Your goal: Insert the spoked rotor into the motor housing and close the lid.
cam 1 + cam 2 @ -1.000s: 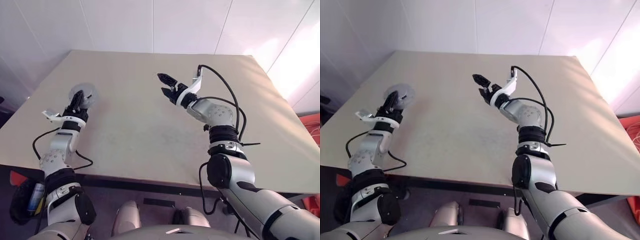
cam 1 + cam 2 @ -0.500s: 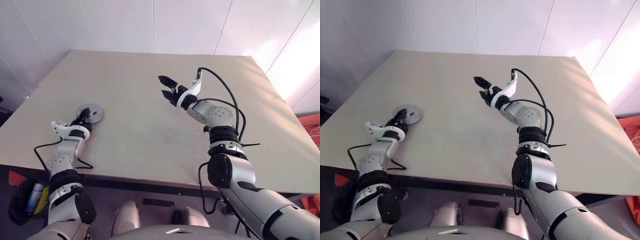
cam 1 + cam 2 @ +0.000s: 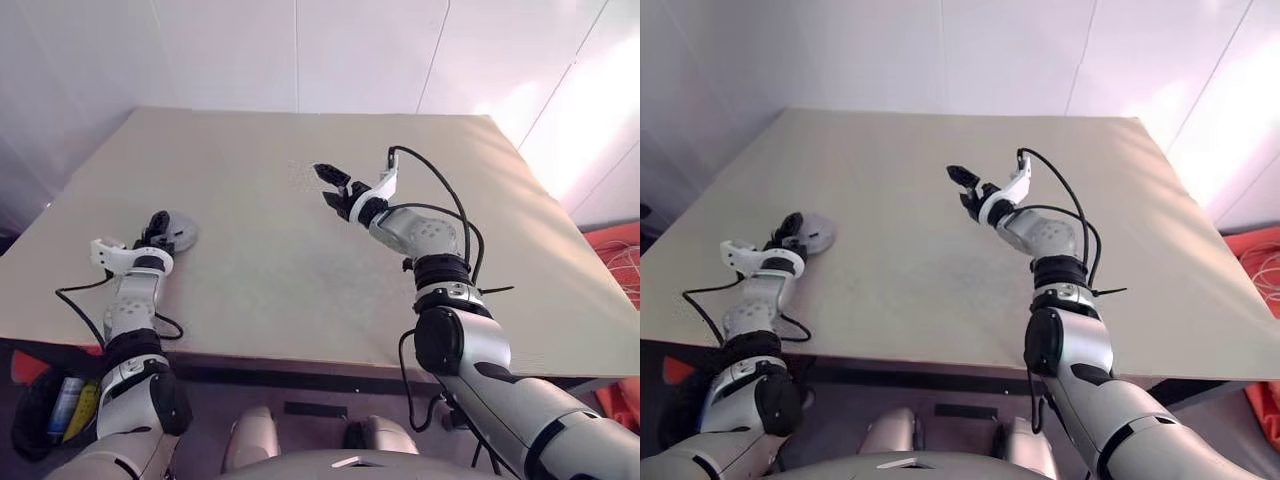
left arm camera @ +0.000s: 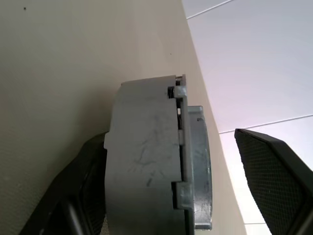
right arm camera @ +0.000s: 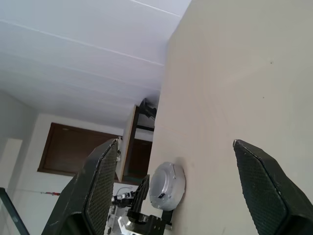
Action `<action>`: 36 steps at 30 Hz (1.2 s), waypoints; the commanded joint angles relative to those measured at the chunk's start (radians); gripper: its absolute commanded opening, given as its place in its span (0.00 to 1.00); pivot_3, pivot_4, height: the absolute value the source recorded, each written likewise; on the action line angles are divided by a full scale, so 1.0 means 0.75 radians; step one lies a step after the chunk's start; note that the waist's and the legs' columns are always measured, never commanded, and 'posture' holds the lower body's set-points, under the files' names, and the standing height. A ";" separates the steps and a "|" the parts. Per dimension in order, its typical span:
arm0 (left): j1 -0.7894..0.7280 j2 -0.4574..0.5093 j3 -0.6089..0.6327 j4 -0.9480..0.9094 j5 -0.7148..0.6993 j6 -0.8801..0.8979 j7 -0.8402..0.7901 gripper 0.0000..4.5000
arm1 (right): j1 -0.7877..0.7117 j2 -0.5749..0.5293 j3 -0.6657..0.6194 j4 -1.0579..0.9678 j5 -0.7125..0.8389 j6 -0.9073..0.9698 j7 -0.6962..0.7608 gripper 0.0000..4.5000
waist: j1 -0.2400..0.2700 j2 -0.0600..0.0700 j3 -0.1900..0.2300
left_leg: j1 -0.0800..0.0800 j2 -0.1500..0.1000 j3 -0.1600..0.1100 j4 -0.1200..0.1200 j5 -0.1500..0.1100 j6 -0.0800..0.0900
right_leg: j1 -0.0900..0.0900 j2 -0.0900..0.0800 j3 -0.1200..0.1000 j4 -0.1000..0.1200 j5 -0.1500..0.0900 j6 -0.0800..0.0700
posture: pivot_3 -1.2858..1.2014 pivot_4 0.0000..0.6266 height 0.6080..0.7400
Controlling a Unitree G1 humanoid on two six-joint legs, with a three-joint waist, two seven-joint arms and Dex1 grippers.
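Motor housing (image 3: 176, 232) w/ lid (image 4: 195, 166) shut on it lies flat on the table (image 3: 300, 250), near its left edge. Looks like solid metal: stiff, prob. heavy for its size, smooth rim likely slippery; best taken across the rim, opp. sides. Left gripper (image 3: 156, 226) sits right at it, jaws spread, one finger (image 4: 93, 191) against the housing wall, the other clear. Right gripper (image 3: 331, 188) hovers over table centre, jaws spread, holding nothing.

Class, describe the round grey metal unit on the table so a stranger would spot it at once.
Start at the beige table, near its left edge. The motor housing lies there between the left gripper's fingers. It is the lone object on the table: a closed round grey disc.
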 commanded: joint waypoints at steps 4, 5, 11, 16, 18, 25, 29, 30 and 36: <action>0.123 0.168 0.084 0.378 0.227 -0.360 0.339 0.89 | -0.057 -0.020 -0.009 0.010 -0.013 -0.014 0.028 0.95 | -0.073 0.022 -0.022 | 0.030 0.000 -0.005 -0.022 0.004 -0.007 | 0.009 0.000 -0.009 -0.015 0.000 0.001 | 0.52 0.00 1.00; 0.127 0.181 0.079 0.403 0.245 -0.388 0.362 0.89 | -0.058 -0.021 -0.010 0.013 -0.013 -0.011 0.030 0.95 | -0.088 0.025 -0.025 | 0.035 0.002 -0.011 -0.024 0.003 -0.010 | 0.007 0.000 -0.014 -0.017 0.000 0.001 | 0.52 0.00 1.00; 0.157 0.268 0.040 0.507 0.391 -0.548 0.508 0.89 | -0.062 -0.020 -0.006 0.019 -0.017 0.011 0.044 0.95 | -0.153 0.043 -0.037 | 0.038 0.025 -0.036 -0.009 -0.021 -0.048 | -0.019 -0.001 -0.084 -0.025 0.002 0.004 | 0.52 0.00 1.00; 0.185 0.381 -0.031 0.526 0.581 -0.696 0.674 0.89 | -0.058 -0.020 -0.002 0.016 -0.024 0.024 0.055 0.95 | -0.189 0.072 -0.036 | 0.034 0.084 -0.062 0.013 -0.051 -0.071 | -0.004 -0.001 -0.188 -0.067 0.008 0.014 | 0.52 0.00 1.00; 0.176 0.435 -0.028 0.536 0.613 -0.707 0.729 0.89 | -0.056 -0.019 -0.002 0.014 -0.026 0.028 0.058 0.95 | -0.187 0.071 -0.034 | 0.044 0.091 -0.068 0.012 -0.055 -0.077 | -0.001 0.000 -0.184 -0.055 0.009 0.012 | 0.52 0.00 1.00; 0.105 0.569 -0.061 0.538 0.705 -0.713 0.784 0.89 | -0.059 -0.021 -0.004 0.026 -0.040 0.024 0.072 0.95 | -0.089 0.034 -0.023 | 0.042 0.097 -0.077 0.018 -0.063 -0.087 | -0.005 0.001 -0.190 -0.043 0.017 -0.002 | 0.52 0.00 1.00; 0.045 0.624 -0.104 0.493 0.778 -0.741 0.776 0.89 | -0.055 -0.020 -0.001 0.020 -0.045 0.032 0.086 0.95 | -0.019 0.026 -0.026 | 0.043 0.067 -0.061 0.010 -0.068 -0.086 | -0.009 -0.001 -0.162 -0.045 0.027 -0.040 | 0.52 0.00 1.00; 0.026 0.643 -0.118 0.480 0.803 -0.745 0.779 0.89 | -0.054 -0.021 0.000 0.019 -0.045 0.036 0.093 0.95 | -0.001 0.024 -0.028 | 0.038 0.069 -0.060 0.010 -0.068 -0.085 | -0.018 -0.001 -0.152 -0.043 0.028 -0.039 | 0.52 0.00 1.00; -0.079 0.773 -0.216 0.403 0.964 -0.775 0.787 0.89 | -0.036 -0.023 0.054 -0.043 -0.065 0.049 0.188 0.95 | 0.029 0.011 -0.030 | 0.006 0.045 -0.061 0.030 -0.074 -0.067 | -0.058 -0.002 -0.090 -0.009 0.030 -0.052 | 0.52 0.00 1.00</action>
